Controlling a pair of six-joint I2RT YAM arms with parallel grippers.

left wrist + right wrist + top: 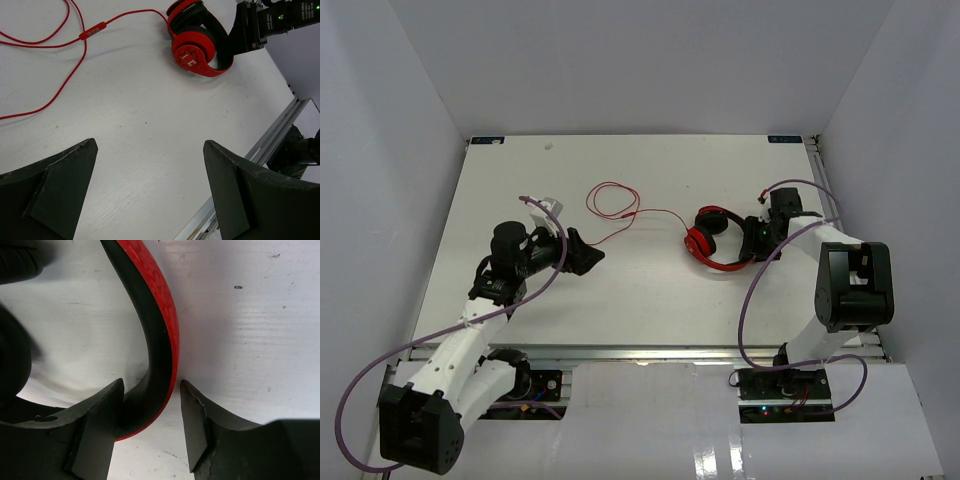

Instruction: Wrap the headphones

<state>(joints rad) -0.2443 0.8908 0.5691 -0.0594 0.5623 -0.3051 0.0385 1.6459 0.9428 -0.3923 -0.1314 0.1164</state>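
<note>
Headphones (pixel 705 245) flat on table (pixel 620 310), at 3 o'clock from centre; headband (pixel 160 315) between fingers of right gripper (pixel 150 390), about half open and closing, not yet pinching it. Cord (pixel 610 200) looped toward 10 o'clock. Left gripper (pixel 150 160) at 9 o'clock, spread wide, empty.

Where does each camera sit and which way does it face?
Top external: above, behind the arms, looking down on the table; left arm, right arm show.
Left wrist: on left arm, facing the headphones; open left claw below.
Right wrist: on right arm, close on the headband inside the right claw.
Shared: headphones in all three.
</note>
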